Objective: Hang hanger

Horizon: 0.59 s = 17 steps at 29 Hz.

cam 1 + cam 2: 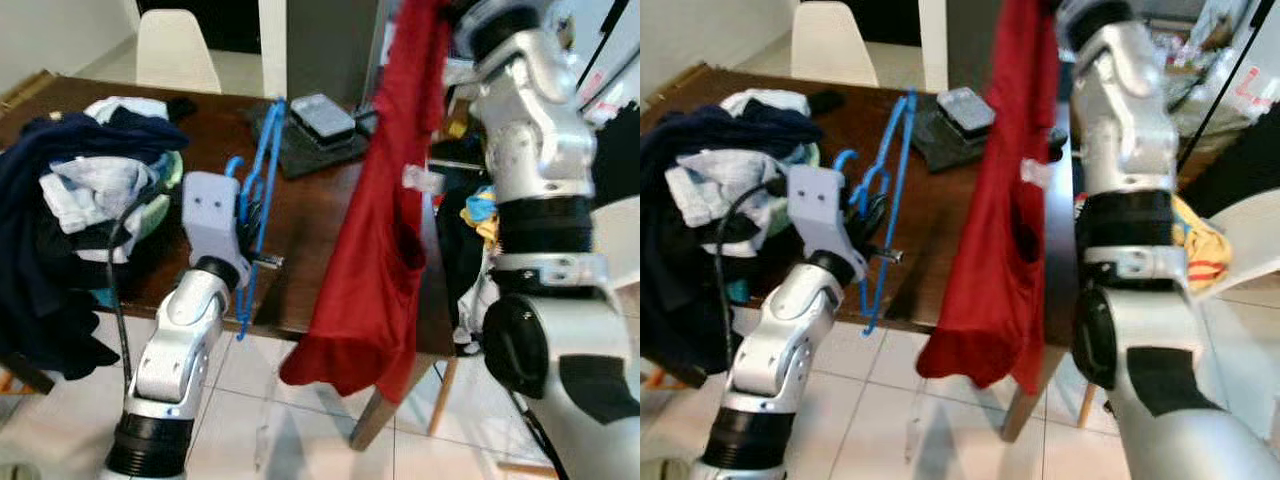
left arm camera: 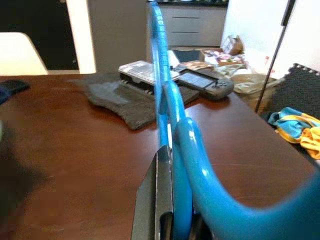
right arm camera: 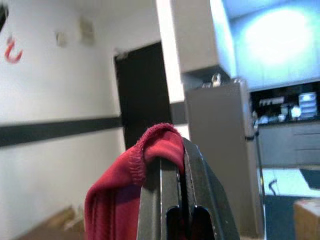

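My left gripper (image 1: 248, 212) is shut on a blue plastic hanger (image 1: 263, 170), holding it upright over the near edge of the dark wooden table (image 1: 310, 210). In the left wrist view the hanger (image 2: 161, 90) runs straight out from between the black fingers (image 2: 159, 200). My right arm is raised high, and its gripper (image 3: 182, 150) is shut on the hem of a red garment (image 3: 122, 190). The red garment (image 1: 375, 230) hangs down long in front of the table's right side, just right of the hanger.
A pile of dark and light clothes (image 1: 80, 180) covers the table's left end. A grey cloth with remote-like devices (image 1: 318, 125) lies at the far side. A white chair (image 1: 175, 50) stands behind. Coloured clothes (image 1: 482, 212) lie right of the table, over white floor tiles.
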{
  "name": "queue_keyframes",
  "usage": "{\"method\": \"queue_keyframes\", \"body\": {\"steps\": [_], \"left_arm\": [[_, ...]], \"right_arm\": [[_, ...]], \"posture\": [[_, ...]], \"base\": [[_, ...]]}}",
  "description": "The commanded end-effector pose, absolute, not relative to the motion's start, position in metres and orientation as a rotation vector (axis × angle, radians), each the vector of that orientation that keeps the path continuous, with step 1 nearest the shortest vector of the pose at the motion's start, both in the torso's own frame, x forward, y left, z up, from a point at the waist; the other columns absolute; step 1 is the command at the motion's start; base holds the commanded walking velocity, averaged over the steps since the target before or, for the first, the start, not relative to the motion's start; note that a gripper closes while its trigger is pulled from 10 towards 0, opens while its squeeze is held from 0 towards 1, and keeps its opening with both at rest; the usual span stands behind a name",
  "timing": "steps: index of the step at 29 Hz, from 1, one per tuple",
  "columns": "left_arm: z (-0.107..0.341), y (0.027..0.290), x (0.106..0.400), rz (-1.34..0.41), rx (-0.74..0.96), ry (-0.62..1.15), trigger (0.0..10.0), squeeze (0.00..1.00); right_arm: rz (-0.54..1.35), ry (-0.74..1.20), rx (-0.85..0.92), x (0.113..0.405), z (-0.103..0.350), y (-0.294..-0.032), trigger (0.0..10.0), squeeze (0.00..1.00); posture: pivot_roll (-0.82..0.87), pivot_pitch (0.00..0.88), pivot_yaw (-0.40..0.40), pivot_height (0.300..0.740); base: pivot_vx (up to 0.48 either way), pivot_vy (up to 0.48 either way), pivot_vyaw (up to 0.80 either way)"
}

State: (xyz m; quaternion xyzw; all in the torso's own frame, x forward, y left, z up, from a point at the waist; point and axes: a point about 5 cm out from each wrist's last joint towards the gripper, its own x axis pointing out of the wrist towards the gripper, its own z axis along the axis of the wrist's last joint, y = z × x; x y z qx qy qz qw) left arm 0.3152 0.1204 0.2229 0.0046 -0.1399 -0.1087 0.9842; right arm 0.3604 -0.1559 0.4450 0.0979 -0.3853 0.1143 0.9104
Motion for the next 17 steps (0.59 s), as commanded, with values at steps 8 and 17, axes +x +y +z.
{"method": "queue_keyframes", "body": {"steps": [8, 17], "left_arm": [[0.222, 0.117, 0.314, -0.231, 0.003, -0.286, 10.0, 0.00], [0.219, 0.120, 0.313, -0.193, 0.008, -0.272, 10.0, 0.00]], "right_arm": [[0.288, -0.966, 0.277, 0.343, 0.483, -0.151, 10.0, 0.00], [0.441, -0.684, 0.157, 0.368, 0.424, -0.112, 10.0, 0.00]], "posture": [[0.07, 0.111, -0.050, 0.740], [0.07, 0.113, -0.056, 0.740]], "base": [[0.346, 0.000, 0.00], [0.227, 0.000, 0.00]]}}
